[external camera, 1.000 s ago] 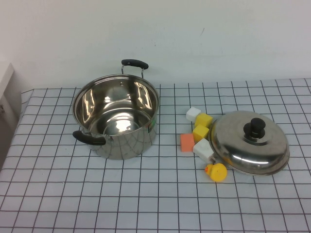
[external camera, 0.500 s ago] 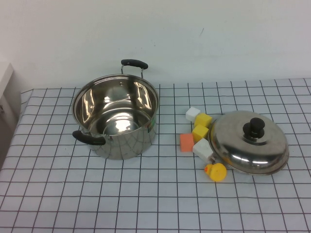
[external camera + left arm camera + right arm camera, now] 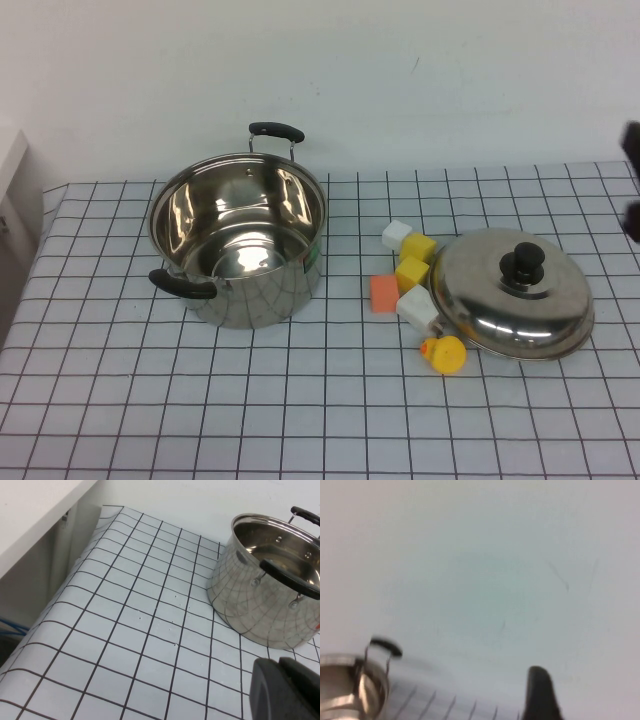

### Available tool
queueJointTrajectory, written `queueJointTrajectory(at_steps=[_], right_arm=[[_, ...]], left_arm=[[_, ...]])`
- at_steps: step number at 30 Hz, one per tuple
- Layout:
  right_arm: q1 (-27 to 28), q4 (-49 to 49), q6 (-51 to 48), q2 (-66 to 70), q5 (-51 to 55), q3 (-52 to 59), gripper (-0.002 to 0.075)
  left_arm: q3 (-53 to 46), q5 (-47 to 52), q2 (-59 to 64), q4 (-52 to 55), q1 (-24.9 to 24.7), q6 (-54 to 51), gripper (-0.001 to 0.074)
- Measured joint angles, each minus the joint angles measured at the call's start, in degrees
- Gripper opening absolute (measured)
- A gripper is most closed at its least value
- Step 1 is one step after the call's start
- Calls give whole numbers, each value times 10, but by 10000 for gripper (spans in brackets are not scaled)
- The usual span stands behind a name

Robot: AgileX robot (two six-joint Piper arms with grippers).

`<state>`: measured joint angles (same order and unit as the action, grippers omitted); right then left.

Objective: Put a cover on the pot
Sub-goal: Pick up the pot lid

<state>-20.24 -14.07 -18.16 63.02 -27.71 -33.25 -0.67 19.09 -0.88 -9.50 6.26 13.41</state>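
Pot (image 3: 240,240) sits uncovered beside lid (image 3: 514,293); right gripper (image 3: 632,180) at the table's right edge, left gripper (image 3: 285,690) near the pot.

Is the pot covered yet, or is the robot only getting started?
Only starting. Nothing looks done: the pot stands open and the lid lies on the table beside the blocks. The right gripper is just entering at the far right edge, empty; the left gripper waits near the pot. Grabbing, lifting and placing the lid all remain.
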Motion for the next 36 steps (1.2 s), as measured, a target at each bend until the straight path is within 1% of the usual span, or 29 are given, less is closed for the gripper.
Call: queueJointTrajectory(at_steps=[2,5,10,14,20,28,32,36], right_arm=[[-6,21,40,63,-95,-1,452],[-6,28,81,148,-162,-11,487],[-6,30,97,274,-208,-32,499],[-6,4,99,362,-257,-56,500],[-6,-49,113,474,-271,-99,500],[-6,-76,127,608,-286,-173,500],[-6,-106,127,654,-288,-202,500],[1,-116,127,677,-288,-218,498]], left_arm=[[0,0,0,0,0,0,-3],[0,0,0,0,0,-1,-3],[0,0,0,0,0,-2,-3],[0,0,0,0,0,-2,-3],[0,0,0,0,0,-2,-3],[0,0,0,0,0,-2,-3],[0,0,0,0,0,-2,-3],[0,0,0,0,0,-2,-3]])
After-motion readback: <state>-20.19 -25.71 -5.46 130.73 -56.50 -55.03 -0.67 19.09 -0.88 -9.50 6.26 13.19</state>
